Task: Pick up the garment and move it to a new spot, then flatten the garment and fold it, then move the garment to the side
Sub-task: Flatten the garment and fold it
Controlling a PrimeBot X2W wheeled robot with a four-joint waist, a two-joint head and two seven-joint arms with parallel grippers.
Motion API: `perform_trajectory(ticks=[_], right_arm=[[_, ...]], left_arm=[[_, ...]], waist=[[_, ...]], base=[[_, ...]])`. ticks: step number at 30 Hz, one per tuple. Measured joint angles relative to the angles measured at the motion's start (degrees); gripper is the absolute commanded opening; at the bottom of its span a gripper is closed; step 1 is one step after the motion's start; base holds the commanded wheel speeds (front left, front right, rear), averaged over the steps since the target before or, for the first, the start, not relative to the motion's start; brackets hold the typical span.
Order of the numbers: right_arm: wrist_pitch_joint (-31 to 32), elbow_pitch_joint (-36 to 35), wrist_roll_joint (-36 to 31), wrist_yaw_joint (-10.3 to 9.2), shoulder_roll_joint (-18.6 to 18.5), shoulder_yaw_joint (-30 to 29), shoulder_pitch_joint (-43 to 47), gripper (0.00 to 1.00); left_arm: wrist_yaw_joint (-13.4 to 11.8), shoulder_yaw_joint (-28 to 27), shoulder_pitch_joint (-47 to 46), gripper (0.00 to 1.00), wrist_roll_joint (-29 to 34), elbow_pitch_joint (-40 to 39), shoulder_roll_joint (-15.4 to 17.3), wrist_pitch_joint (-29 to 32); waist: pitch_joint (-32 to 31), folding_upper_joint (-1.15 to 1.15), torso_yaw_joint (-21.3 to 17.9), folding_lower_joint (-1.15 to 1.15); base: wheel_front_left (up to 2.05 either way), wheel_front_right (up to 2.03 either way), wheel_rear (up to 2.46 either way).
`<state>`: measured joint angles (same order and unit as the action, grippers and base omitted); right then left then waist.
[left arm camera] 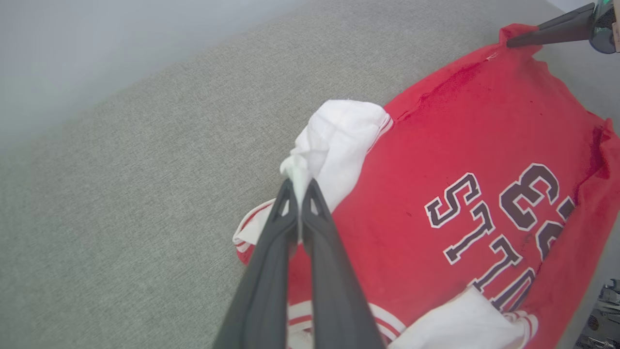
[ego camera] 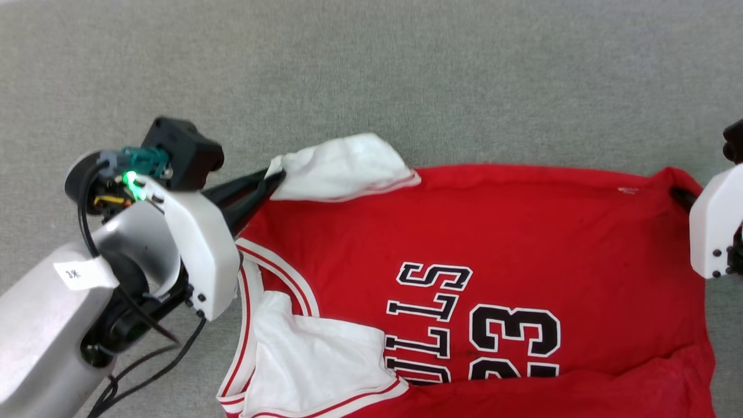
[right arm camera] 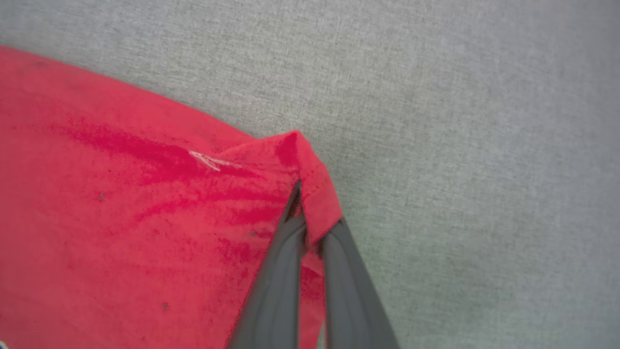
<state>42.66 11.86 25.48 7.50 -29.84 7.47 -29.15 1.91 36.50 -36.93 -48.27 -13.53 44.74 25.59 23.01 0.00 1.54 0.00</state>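
Note:
The garment (ego camera: 522,232), a red jersey with black "BULLS 23" lettering, lies spread face up on a grey fabric surface. My left gripper (ego camera: 273,177) is shut on the far white sleeve (ego camera: 342,168), at the garment's left end. In the left wrist view, that gripper (left arm camera: 299,186) pinches a bunched tip of the sleeve (left arm camera: 339,140). My right gripper (ego camera: 676,191) is shut on the garment's far right red corner. The right wrist view shows this gripper (right arm camera: 310,218) with the red hem (right arm camera: 315,194) folded between its fingers. A second white sleeve (ego camera: 313,360) lies flat near the bottom edge.
Grey fabric surface (ego camera: 371,75) stretches beyond the garment on the far side and to the left. Black cables (ego camera: 145,371) hang by my left forearm. Dark equipment (left arm camera: 603,315) sits past the surface's edge in the left wrist view.

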Motion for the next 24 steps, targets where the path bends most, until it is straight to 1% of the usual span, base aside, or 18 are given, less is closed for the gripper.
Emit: perform_trajectory(ticks=[6,12,17,20,24], right_arm=[[-2.92,-4.30,1.88,0.00,0.13,-3.26,6.10,0.00],[-4.19,-8.46,3.30,0.00,0.42,-6.27,14.72,0.00],[-4.59,-11.89,4.86,0.00,0.89,-8.17,21.51,0.00],[-4.35,-13.55,6.03,0.00,0.89,-8.46,25.49,0.00],[-3.80,-14.59,6.95,0.00,0.35,-8.69,29.50,0.00]], left_arm=[[-1.42,-0.37,4.92,0.00,-1.13,-1.70,2.04,-1.34],[-2.69,-0.26,10.48,0.00,-2.60,-3.15,3.92,-2.46],[-3.96,0.46,16.22,0.00,-4.28,-4.24,5.54,-3.16],[-4.44,1.60,20.39,0.00,-6.03,-4.94,6.32,-3.09],[-4.78,3.09,23.85,0.00,-6.39,-4.86,7.42,-2.60]], waist=[[-4.11,0.00,0.07,0.00],[-7.55,0.00,0.90,0.00],[-9.79,0.00,1.66,0.00],[-10.72,0.00,1.94,0.00],[-11.11,0.00,2.08,0.00]], base=[[0.00,0.00,0.00],[0.00,0.00,0.00],[0.00,0.00,0.00],[0.00,0.00,0.00],[0.00,0.00,0.00]])
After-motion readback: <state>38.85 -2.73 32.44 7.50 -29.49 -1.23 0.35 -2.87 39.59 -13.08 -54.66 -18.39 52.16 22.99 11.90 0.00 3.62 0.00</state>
